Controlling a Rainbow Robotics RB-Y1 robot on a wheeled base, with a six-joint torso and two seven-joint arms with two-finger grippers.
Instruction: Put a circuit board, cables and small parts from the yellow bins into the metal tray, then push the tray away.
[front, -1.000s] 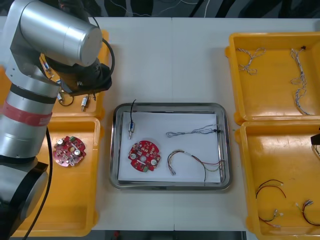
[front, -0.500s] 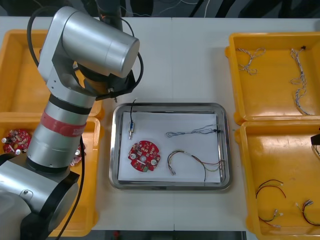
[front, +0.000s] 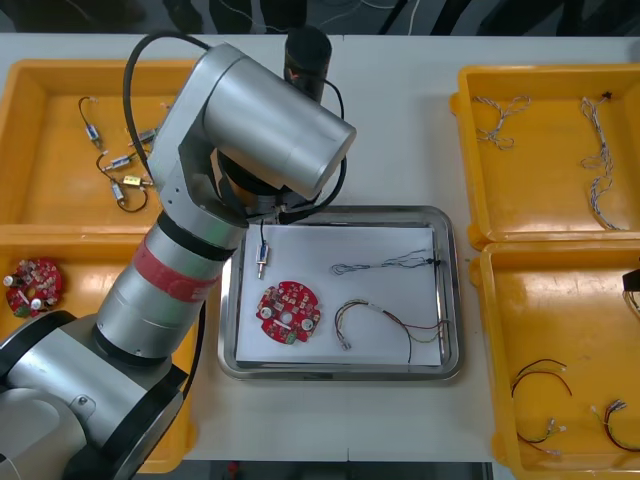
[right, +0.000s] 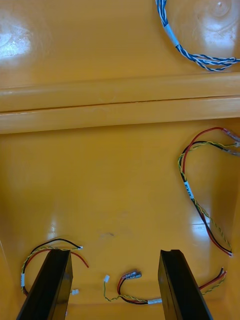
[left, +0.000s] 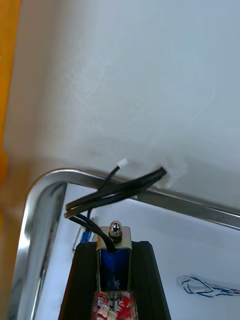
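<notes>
The metal tray (front: 340, 212), white inside, holds a red circuit board (front: 289, 312), a blue and white cable (front: 385, 264), a red and yellow cable (front: 390, 322) and a small metal part (front: 262, 262) with a black wire. My left arm (front: 250, 130) reaches over the tray's far left corner. In the left wrist view my left gripper (left: 114, 246) is shut on a small metal part (left: 114, 265) whose black wires loop over the tray rim (left: 35, 200). Over the near right bin (right: 120, 165) my right gripper (right: 115, 285) stands open, above red and yellow cables (right: 200, 200).
The far left bin (front: 40, 130) holds several small metal parts (front: 110, 160). The near left bin (front: 60, 340) holds a circuit board (front: 30, 285). Blue and white cables (front: 600, 170) lie in the far right bin (front: 545, 180), red and yellow ones (front: 545, 375) in the near right bin.
My left arm has swung right from over the far left bin to the tray's far left corner, uncovering that bin. The things in the tray have not moved.
</notes>
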